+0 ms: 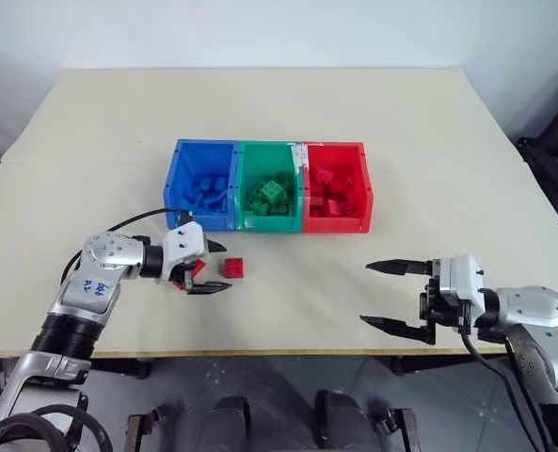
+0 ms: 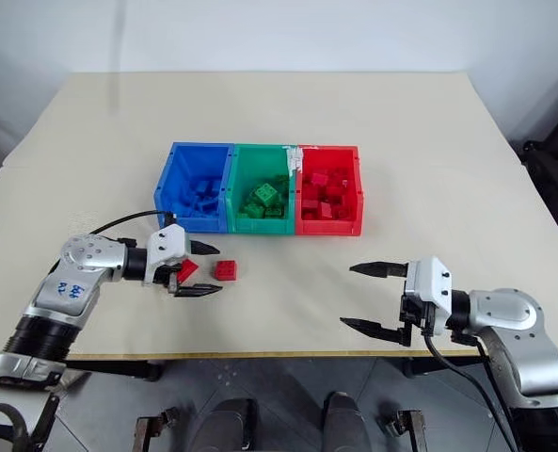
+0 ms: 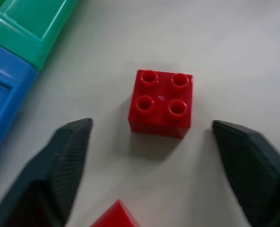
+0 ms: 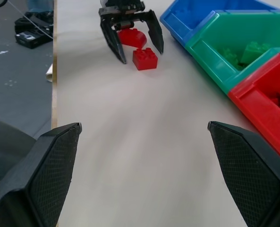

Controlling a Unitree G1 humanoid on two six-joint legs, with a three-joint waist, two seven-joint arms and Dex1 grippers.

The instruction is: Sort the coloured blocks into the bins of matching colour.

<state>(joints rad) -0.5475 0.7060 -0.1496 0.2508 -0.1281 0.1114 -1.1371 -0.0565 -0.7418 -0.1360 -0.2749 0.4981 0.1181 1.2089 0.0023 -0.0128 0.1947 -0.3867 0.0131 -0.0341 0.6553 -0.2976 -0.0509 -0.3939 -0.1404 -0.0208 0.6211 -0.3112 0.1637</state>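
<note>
A square red block (image 1: 233,267) with four studs lies on the table in front of the blue bin (image 1: 203,222). My left gripper (image 1: 227,266) is open, low over the table, its fingertips (image 3: 69,146) on either side of the block and apart from it. A second red block (image 1: 197,268) lies further back between the same fingers. The green bin (image 1: 269,223) and the red bin (image 1: 335,224) adjoin the blue one, and each bin holds blocks of its own colour. My right gripper (image 1: 365,294) is open and empty, near the table's front right, pointing left.
The beige table (image 1: 429,132) has free surface behind and on both sides of the bins. Its front edge runs just below both grippers. A black cable (image 1: 133,222) loops over my left arm. Dark equipment (image 1: 553,155) stands off the table's right side.
</note>
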